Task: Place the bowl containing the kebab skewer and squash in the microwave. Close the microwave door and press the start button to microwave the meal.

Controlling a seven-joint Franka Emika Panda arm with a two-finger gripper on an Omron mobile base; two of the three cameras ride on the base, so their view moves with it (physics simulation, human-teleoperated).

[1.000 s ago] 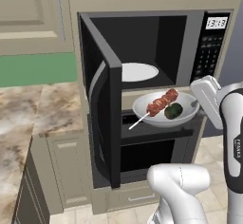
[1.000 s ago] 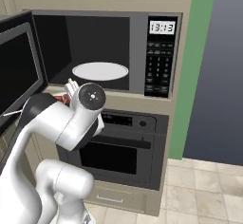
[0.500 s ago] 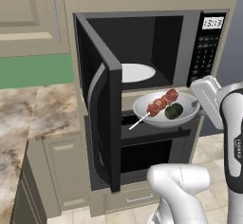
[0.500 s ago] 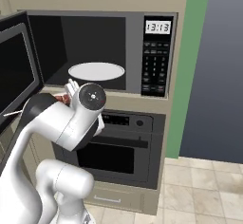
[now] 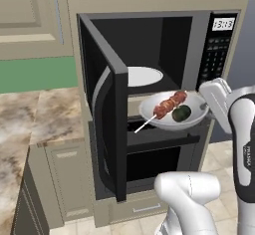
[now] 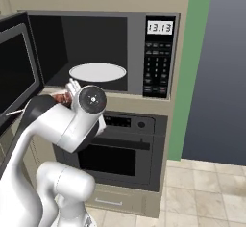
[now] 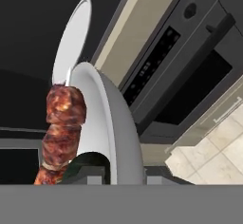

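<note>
We see the gripper [image 5: 208, 105] clenched on the right rim of the bowl [image 5: 172, 120], holding it in the air just in front of the microwave [image 5: 164, 55] opening, below the white turntable plate [image 5: 143, 76]. From the left base view the kebab skewer [image 5: 168, 105] and squash [image 5: 182, 113] lie side by side in the bowl, and the microwave door [image 5: 107, 109] stands swung open to its left. The right base view adds the keypad [image 6: 157, 74] and the oven [image 6: 129, 149] beneath the microwave, while the arm covers most of the bowl. The hand view shows the bowl edge-on, meat chunks close up.
</note>
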